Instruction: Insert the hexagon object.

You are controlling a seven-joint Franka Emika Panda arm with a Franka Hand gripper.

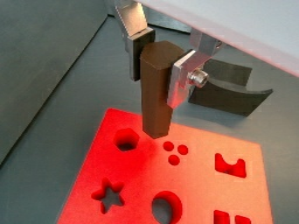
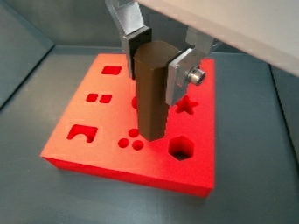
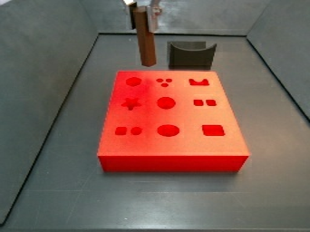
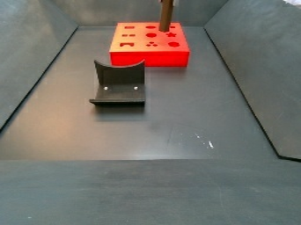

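My gripper (image 1: 160, 70) is shut on the hexagon object (image 1: 158, 92), a long brown faceted peg. It holds the peg upright by its upper end, as both wrist views show (image 2: 156, 87). The peg hangs above the red block (image 3: 169, 113), apart from it, with its lower end close to the hexagonal hole (image 1: 126, 138) and the three small round holes (image 1: 176, 153). In a side view the peg (image 3: 145, 41) stands over the block's far edge, near the hexagonal hole (image 3: 132, 82). It also shows in a side view (image 4: 166, 13) above the block (image 4: 150, 54).
A dark grey curved holder (image 3: 190, 54) stands on the floor beside the red block, and it also shows in a side view (image 4: 119, 85). The block has several other shaped holes, among them a star (image 3: 129, 104). Sloping grey walls (image 3: 49, 100) bound the floor.
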